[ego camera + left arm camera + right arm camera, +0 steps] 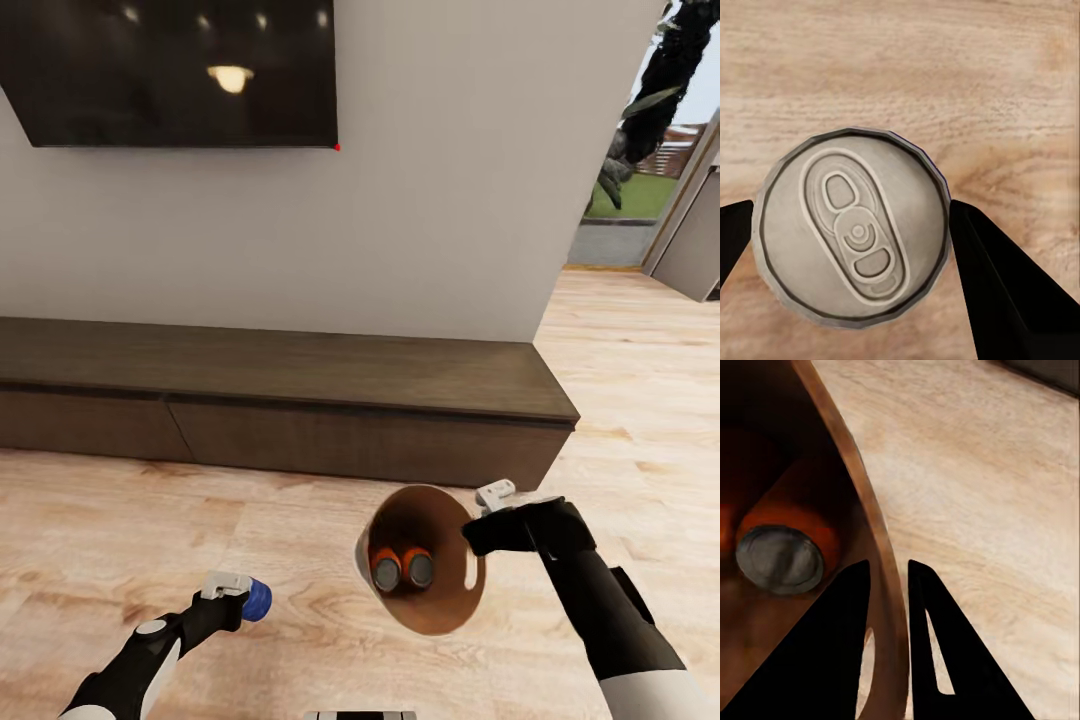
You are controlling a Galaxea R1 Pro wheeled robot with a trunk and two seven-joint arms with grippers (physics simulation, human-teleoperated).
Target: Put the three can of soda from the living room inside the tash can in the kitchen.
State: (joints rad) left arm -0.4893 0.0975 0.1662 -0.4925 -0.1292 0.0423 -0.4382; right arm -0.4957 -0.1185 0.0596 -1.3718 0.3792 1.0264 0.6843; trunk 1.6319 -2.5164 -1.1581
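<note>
Our left gripper [243, 592] pinches the blue soda can [257, 599]; our right gripper [487, 520] clamps the rim of the copper trash can [425, 605], tilted above the floor, two orange cans [400, 567] inside. We should bring the blue can over the mouth before releasing

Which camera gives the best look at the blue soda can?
The head view: the blue can shows its coloured side, held in the left gripper. The left wrist view shows its silvery top between the fingers, with hardly any blue.
</note>
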